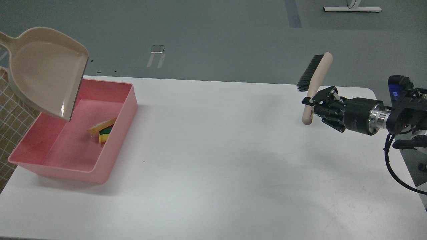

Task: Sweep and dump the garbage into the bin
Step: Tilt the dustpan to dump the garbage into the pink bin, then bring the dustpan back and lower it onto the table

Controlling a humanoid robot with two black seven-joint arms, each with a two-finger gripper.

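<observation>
The pink bin [115, 146] stands at the table's left end. The garbage lies inside it against the right wall: the bread wedge [101, 125] rests on the yellow sponge block [104, 136]. The beige dustpan [45, 75] hangs tilted and empty above the bin's left part; its handle runs off the left edge, and my left gripper is out of view. My right gripper [315, 104] at the far right is shut on the handle of a brush [315, 81] with dark bristles, held upright above the table.
The white table [217, 160] spreads between the bin and the right arm. A beige grid-patterned surface [10, 126] shows at the left edge. The grey floor lies beyond the table.
</observation>
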